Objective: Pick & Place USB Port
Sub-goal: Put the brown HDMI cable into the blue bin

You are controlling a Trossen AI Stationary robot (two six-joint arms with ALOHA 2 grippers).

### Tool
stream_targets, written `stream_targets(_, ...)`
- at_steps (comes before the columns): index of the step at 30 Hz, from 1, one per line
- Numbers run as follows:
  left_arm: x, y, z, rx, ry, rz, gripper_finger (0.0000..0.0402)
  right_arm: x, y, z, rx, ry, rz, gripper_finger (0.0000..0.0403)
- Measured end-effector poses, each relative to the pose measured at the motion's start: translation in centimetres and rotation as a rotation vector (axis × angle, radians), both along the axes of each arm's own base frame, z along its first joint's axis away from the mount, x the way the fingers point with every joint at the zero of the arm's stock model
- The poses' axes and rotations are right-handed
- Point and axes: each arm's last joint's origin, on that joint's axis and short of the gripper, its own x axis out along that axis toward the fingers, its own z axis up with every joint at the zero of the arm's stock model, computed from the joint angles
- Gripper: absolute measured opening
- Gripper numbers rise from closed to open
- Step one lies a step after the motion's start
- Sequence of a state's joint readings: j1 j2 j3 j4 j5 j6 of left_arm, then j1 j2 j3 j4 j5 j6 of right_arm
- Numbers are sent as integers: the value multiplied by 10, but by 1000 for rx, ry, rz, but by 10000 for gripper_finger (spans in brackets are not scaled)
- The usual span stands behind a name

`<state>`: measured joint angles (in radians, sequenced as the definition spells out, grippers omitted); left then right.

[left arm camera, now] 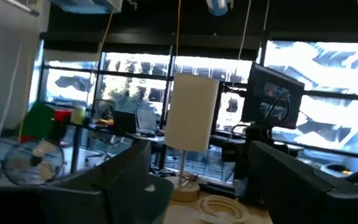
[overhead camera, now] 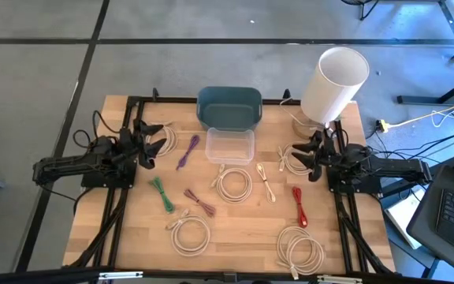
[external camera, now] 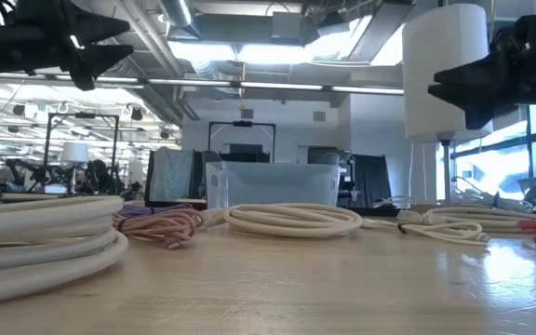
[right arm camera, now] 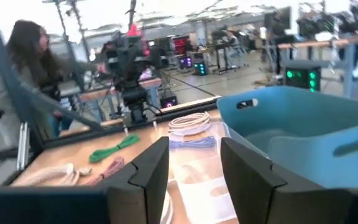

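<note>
Several coiled and bundled cables lie flat on the wooden table: white coils in the middle (overhead camera: 234,185), near left (overhead camera: 190,234) and near right (overhead camera: 301,251), and purple (overhead camera: 187,151), green (overhead camera: 161,194) and red (overhead camera: 299,207) bundles. A USB port on its own I cannot make out. A clear container (overhead camera: 230,146) stands in front of a blue bin (overhead camera: 228,106). My left gripper (overhead camera: 150,146) hovers open at the left edge, above the table. My right gripper (overhead camera: 299,158) hovers open at the right edge. Nothing is between the fingers of either (left arm camera: 197,186) (right arm camera: 194,171).
A white lamp (overhead camera: 334,84) stands at the far right corner. More white coils lie beside the left gripper (overhead camera: 164,136) and under the right gripper (overhead camera: 294,160). A pinkish bundle (overhead camera: 201,202) lies centre-left. A person (right arm camera: 17,74) sits beyond the table's left side.
</note>
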<state>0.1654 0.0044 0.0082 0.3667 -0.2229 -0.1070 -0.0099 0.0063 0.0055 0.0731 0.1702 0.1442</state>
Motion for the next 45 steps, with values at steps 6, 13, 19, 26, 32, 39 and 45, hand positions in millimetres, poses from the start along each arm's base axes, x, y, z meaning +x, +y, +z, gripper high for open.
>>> stream_targets(6, 2, 0, -5, -82, 23, -56, 267, 0, 2, 6, -23, -58, 67, 148)
stream_targets(13, 3, 0, -10, -112, 64, -68, 267, -1, 2, 8, -86, -70, 68, 148)
stream_targets(19, 9, -1, -16, -188, 117, -96, 267, 0, 2, 2, -33, -13, 75, 148)
stream_targets(26, 18, -2, -26, -280, 206, -77, 267, 3, 3, -6, -24, 70, 92, 148)
stream_targets(32, 25, -2, -32, -218, 330, -81, 267, 7, 2, -10, 7, 125, 73, 148)
stream_targets(39, 30, -4, -20, -110, 320, -151, 267, 10, 3, 20, -42, 119, 99, 148)
stream_targets(45, 30, -3, -23, -88, 361, -113, 267, 12, 8, 30, -45, 190, 180, 148)
